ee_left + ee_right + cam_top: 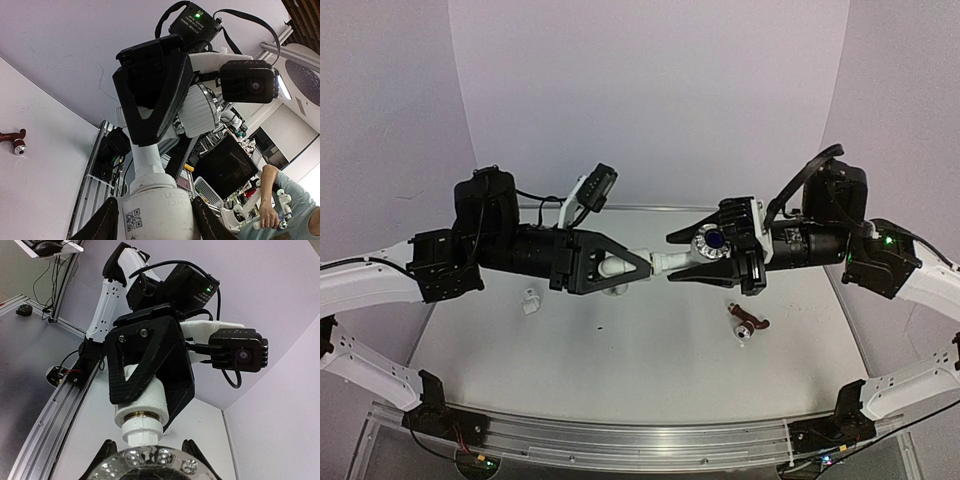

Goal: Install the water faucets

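A: What is the left tool (636, 266) doing?

B: It is clenching the white elbow fitting (613, 267) above the desk (640, 370). At its 3 o'clock the right tool (672, 260) is grasping the water faucet (710, 241), and the faucet's threaded end is meeting the fitting's mouth.

A: And how to do it well?

B: I am thinking: keeping both axes in one line and turning gently, so the thread is not crossing.

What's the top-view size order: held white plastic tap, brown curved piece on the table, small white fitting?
White plastic tap, largest, though held nearer the camera.
Brown curved piece.
Small white fitting, smallest.
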`<action>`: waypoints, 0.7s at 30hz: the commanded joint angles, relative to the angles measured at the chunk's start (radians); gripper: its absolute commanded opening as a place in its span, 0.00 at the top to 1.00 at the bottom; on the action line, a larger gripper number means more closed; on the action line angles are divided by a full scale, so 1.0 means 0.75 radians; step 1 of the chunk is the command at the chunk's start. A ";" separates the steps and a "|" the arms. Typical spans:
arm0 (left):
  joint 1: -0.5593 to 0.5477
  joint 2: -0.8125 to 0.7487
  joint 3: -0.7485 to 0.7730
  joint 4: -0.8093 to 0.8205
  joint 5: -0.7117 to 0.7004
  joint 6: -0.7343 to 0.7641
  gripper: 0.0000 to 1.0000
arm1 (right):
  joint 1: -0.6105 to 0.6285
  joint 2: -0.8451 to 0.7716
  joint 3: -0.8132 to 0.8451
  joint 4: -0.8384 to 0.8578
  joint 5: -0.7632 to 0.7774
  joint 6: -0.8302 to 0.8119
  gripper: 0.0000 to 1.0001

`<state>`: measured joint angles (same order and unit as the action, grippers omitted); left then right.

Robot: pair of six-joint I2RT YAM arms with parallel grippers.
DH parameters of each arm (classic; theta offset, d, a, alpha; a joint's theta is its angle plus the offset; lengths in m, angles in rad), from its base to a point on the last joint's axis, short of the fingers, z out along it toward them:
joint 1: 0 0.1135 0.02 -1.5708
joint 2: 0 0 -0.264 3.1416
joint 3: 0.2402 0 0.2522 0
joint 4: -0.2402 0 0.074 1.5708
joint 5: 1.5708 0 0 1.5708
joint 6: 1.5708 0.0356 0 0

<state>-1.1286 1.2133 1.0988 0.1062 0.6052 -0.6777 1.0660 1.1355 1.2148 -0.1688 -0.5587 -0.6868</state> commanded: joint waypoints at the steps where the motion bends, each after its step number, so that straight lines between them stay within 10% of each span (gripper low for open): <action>1: 0.001 -0.015 -0.004 0.091 0.035 0.017 0.63 | 0.004 -0.016 0.019 0.092 0.015 0.067 1.00; 10: 0.000 -0.060 -0.051 0.163 0.033 0.046 0.89 | 0.004 -0.018 0.028 0.102 0.060 0.334 0.48; 18: 0.001 -0.064 -0.059 0.196 0.048 0.034 1.00 | 0.004 -0.031 -0.017 0.102 0.072 0.470 0.31; 21: 0.002 -0.093 -0.081 0.218 0.010 0.032 1.00 | 0.006 -0.048 -0.028 0.101 0.046 0.471 0.10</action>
<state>-1.1271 1.2030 1.0439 0.1665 0.6262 -0.6590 1.0660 1.1316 1.2034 -0.1257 -0.5140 -0.3752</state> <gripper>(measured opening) 0.423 0.770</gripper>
